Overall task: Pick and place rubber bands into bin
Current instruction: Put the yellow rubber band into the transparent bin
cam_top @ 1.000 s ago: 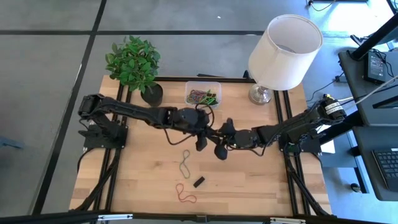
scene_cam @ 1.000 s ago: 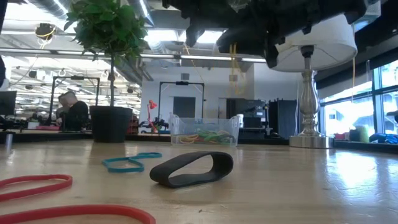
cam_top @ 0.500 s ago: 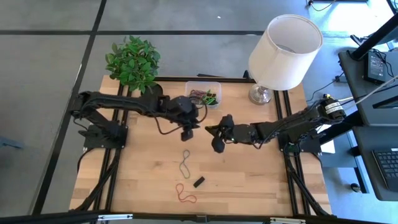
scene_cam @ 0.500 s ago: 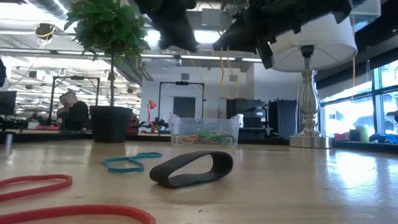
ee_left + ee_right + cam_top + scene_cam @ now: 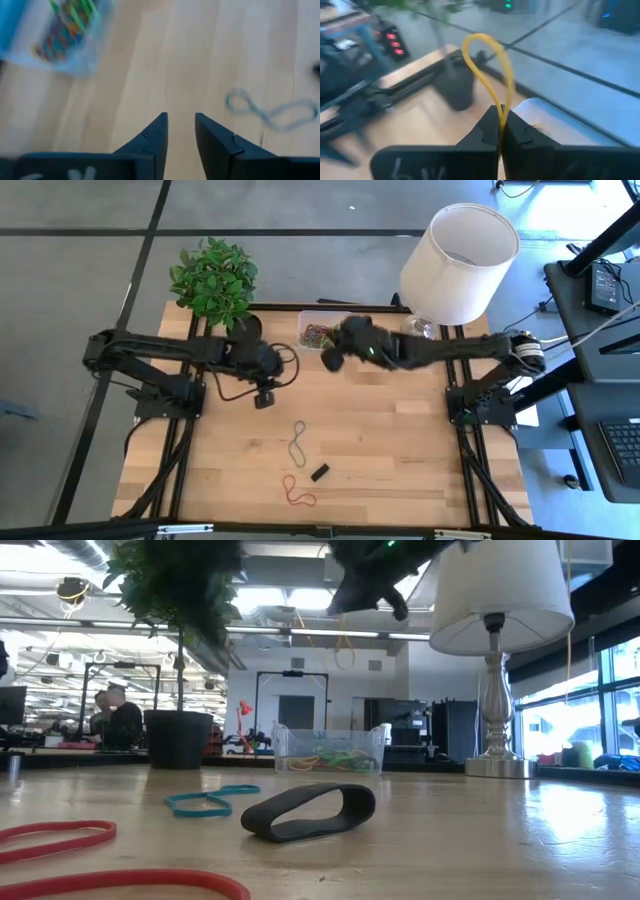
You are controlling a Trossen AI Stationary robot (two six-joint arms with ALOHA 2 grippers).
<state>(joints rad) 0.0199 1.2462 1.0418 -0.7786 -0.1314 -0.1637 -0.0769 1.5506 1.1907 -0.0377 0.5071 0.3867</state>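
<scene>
Right wrist view shows the right hand (image 5: 501, 131) pinched tight on a yellow rubber band (image 5: 490, 70), carried high near the bin (image 5: 326, 330) for dropping. The left hand (image 5: 264, 399), fingers apart and empty, hangs over the tabletop (image 5: 400, 450) toward the loose bands (image 5: 298, 440).

Yellow band (image 5: 490, 75), teal band (image 5: 208, 800) (red (image 5: 60, 837), black (image 5: 308, 812) bands nearby).

Right arm stretched across the table toward 10 o'clock from its base; right gripper (image 5: 331, 358) raised near the back edge, fingers pinched together on a yellow rubber band (image 5: 492, 70).

Left arm extended toward 3 o'clock; left gripper (image 5: 264, 397) over mid-table, fingers (image 5: 150, 142) slightly parted, nothing between them.
</scene>
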